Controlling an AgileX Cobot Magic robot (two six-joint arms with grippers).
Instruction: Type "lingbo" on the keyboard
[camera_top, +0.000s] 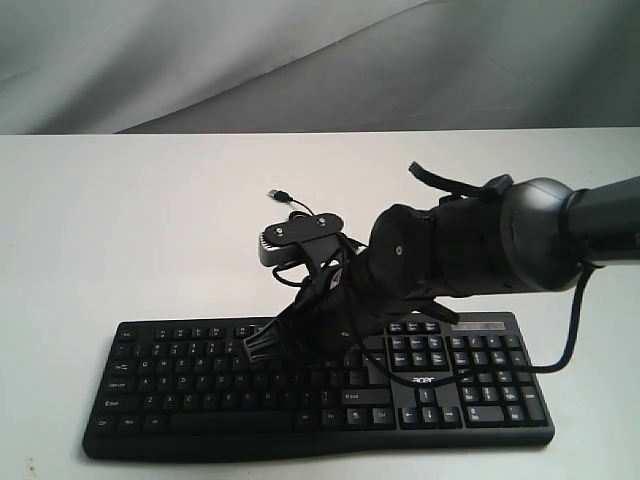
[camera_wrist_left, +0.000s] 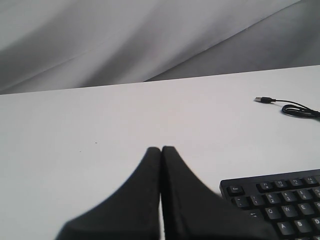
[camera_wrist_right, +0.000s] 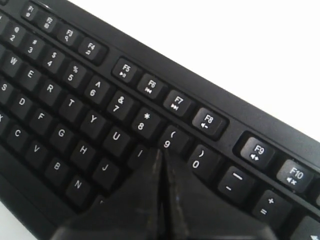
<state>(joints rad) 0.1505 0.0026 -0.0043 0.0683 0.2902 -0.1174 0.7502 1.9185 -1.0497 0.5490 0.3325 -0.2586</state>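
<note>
The black keyboard (camera_top: 200, 400) with the white "acer" logo lies along the table's front edge. My right arm reaches across its middle from the right. The right gripper (camera_top: 250, 345) is shut and points down at the letter rows. In the right wrist view its closed tips (camera_wrist_right: 161, 151) sit over the keyboard (camera_wrist_right: 60, 100) between the I and O keys, just below the 9; whether they touch a key is unclear. My left gripper (camera_wrist_left: 161, 148) is shut with nothing in it, over bare table left of the keyboard's Esc corner (camera_wrist_left: 235, 189). It is out of the exterior view.
The keyboard's thin black cable ends in a loose USB plug (camera_top: 282, 194) on the white table (camera_top: 120, 230) behind the right arm; the plug (camera_wrist_left: 265, 99) also shows in the left wrist view. A grey cloth backdrop (camera_top: 300, 60) hangs behind the table.
</note>
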